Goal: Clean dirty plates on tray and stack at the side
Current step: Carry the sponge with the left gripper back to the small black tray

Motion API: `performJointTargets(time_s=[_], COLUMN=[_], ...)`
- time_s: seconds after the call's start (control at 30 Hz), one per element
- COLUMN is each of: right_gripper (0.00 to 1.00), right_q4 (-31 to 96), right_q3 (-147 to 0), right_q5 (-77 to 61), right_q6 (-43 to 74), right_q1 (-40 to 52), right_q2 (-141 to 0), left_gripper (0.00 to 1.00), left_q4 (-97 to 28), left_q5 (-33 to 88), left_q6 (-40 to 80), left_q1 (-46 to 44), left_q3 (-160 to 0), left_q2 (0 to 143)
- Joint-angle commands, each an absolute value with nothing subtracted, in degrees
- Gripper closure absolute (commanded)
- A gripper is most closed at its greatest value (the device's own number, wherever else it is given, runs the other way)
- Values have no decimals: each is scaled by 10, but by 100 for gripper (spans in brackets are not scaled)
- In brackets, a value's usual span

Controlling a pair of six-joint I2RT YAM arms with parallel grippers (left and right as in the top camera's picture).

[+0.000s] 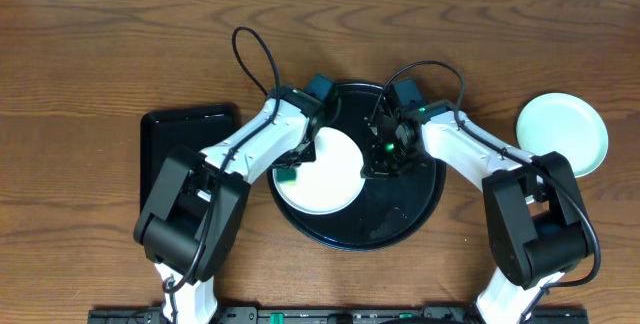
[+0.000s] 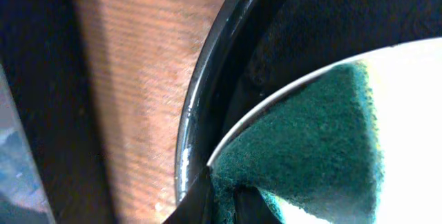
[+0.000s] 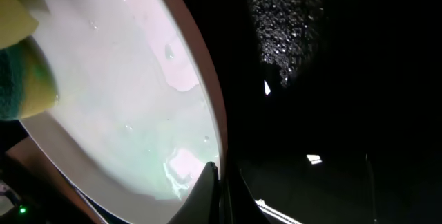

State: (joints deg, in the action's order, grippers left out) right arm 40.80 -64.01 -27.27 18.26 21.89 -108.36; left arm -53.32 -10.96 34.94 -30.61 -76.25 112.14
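Note:
A white plate point(image 1: 325, 169) lies on the left half of the large round black tray point(image 1: 415, 199). My left gripper point(image 1: 290, 171) is shut on a green sponge point(image 1: 287, 175) that rests on the plate's left edge. In the left wrist view the sponge point(image 2: 311, 141) covers the plate's rim point(image 2: 276, 96), pinched in the gripper point(image 2: 224, 186). My right gripper point(image 1: 378, 164) is shut on the plate's right rim. In the right wrist view its jaws point(image 3: 219, 172) clamp the edge of the plate point(image 3: 124, 92), which shows faint wet smears. A pale mint plate point(image 1: 562, 134) sits on the table at far right.
A smaller rectangular black tray point(image 1: 185, 134) lies left of the round tray, partly under my left arm. The wooden table point(image 2: 138, 79) shows beside the tray's rim point(image 2: 200, 106). Both arms' cables arch over the tray's far side.

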Motion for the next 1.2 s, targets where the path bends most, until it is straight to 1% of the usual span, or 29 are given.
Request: performJointTargets(time_s=[0.0,0.3,0.43,0.7,0.93,1.03,1.17], right_gripper=[99,99,99,99,99,99,99], right_q4=[422,420,420,420,397,390,387], right_q3=[-633,-633,-633,-633,-633,-633,-633], right_q5=[-215,-215,-215,-215,-214,-214,-214], right_q6=[171,171,171,171,171,171,171], right_q1=[214,214,214,214,214,214,214], right_q2=[-1089,-1089,-1089,-1089,-1089,-1089,-1089], left_gripper=[93,93,93,93,93,93,93], left_q4=[-569,-634,-643,-653,-646,-628,-602], left_q5=[-227,-202,-202,-195,-106,-55,-19], left_q6=[357,352,350,315,264,242,218], left_q1=[-294,-298,-274,-156,-37,-13,-15], left_q3=[-762,-762,-762,-761,-747,-731,-712], left_q2=[1101,1000,963,962,962,962,962])
